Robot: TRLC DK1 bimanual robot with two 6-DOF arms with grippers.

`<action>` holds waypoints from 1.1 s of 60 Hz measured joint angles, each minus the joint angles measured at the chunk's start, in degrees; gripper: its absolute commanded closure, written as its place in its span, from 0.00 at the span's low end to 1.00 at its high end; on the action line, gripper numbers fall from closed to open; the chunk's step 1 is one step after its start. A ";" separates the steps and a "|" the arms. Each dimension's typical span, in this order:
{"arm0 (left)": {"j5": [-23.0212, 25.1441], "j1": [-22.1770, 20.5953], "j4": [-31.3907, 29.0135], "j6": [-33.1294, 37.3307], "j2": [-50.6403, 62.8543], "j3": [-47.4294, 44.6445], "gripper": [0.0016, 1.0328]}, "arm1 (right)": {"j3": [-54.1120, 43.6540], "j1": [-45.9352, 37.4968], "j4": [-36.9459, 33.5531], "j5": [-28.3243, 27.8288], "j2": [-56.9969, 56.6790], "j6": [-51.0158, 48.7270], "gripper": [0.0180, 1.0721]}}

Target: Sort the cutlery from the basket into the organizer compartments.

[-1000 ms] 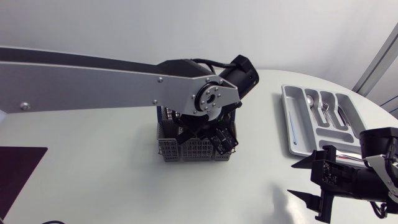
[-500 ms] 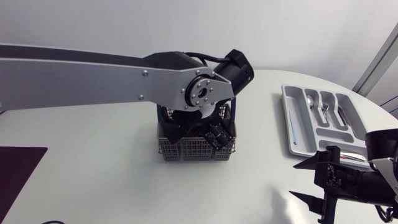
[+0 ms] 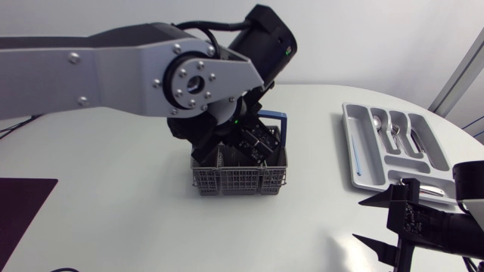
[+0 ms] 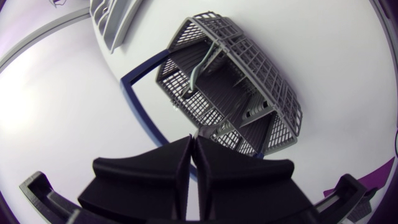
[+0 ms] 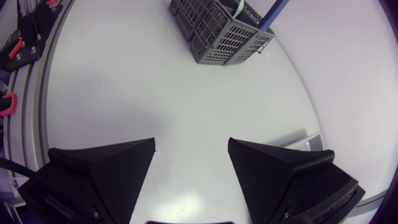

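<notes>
Left arm (image 3: 113,68) stretched in from 9 o'clock, left gripper (image 4: 193,138) fingers pressed together, right gripper (image 5: 191,149) at 4 o'clock, fingers spread wide

A robotics lab: a white worktable (image 3: 113,227) under a left arm (image 3: 91,68) and a right arm (image 3: 457,230).

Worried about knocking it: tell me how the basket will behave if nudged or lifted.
The basket is open mesh, so it is probably light and apt to slide when nudged. Its wide flat base suggests it rarely tips. The thin blue handle may flex or swing if lifted.
</notes>
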 measured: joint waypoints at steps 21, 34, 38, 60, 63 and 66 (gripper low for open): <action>-1.75 -1.55 0.33 -17.27 -4.15 1.29 0.97 | 1.05 6.03 -0.31 -1.27 -13.11 13.90 0.20; 3.19 -2.60 -5.40 -35.63 -3.69 6.32 0.97 | 2.16 12.11 3.52 0.79 -19.26 26.43 0.20; 6.82 -2.43 -7.41 -41.24 -2.75 8.70 0.97 | 2.16 14.93 5.44 2.67 -19.67 29.83 0.20; 25.14 -1.66 -14.67 -62.82 5.35 16.83 0.97 | 2.30 35.76 18.36 22.86 -17.07 42.84 0.28; 26.91 -1.14 -14.71 -64.92 6.38 17.77 0.97 | 2.34 37.94 19.45 24.79 -15.89 43.52 0.31; 28.70 -0.48 -14.80 -66.88 7.39 18.62 0.97 | 2.38 39.80 20.70 26.71 -14.53 44.28 0.34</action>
